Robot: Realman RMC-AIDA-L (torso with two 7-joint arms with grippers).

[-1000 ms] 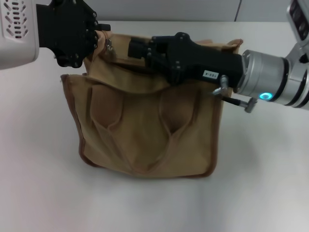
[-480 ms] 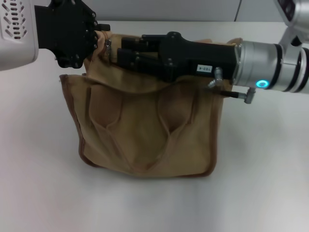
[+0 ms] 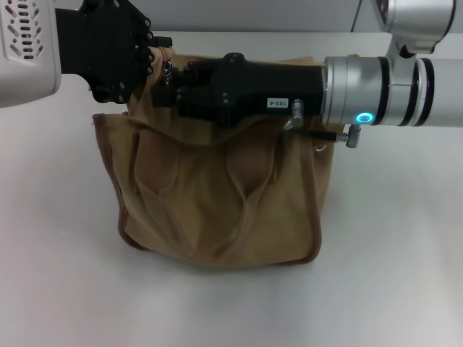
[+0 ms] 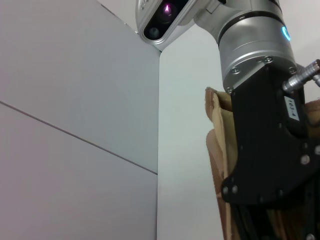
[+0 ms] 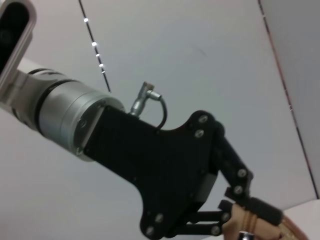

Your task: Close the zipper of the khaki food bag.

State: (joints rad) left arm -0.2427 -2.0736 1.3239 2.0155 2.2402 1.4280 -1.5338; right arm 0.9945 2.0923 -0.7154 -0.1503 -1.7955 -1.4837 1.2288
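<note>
On a white table, at the centre of the head view, stands the khaki food bag, upright, its front pocket facing the camera and two wide handle straps hanging flat down the front panel. Brownish piping runs along its edges.

From three o'clock, the right arm reaches horizontally across the bag's top. Its black right gripper lies over the top panel, fingertips pointing toward nine o'clock and ending close to the bag's corner at about eleven o'clock. Those fingers are partly open.

At that eleven o'clock corner, the left gripper comes in from the ten o'clock side. The right wrist view shows its fingers drawn together on a fold of tan fabric at the bag's corner, so it grips the bag there.

Just beside the left gripper's tips a small silver piece glints, most likely the pull tab of the zipper, sitting near the eleven o'clock end of the top panel, between the two grippers. The rest of the zipper line is hidden under the right arm, so how much is closed cannot be told.
</note>
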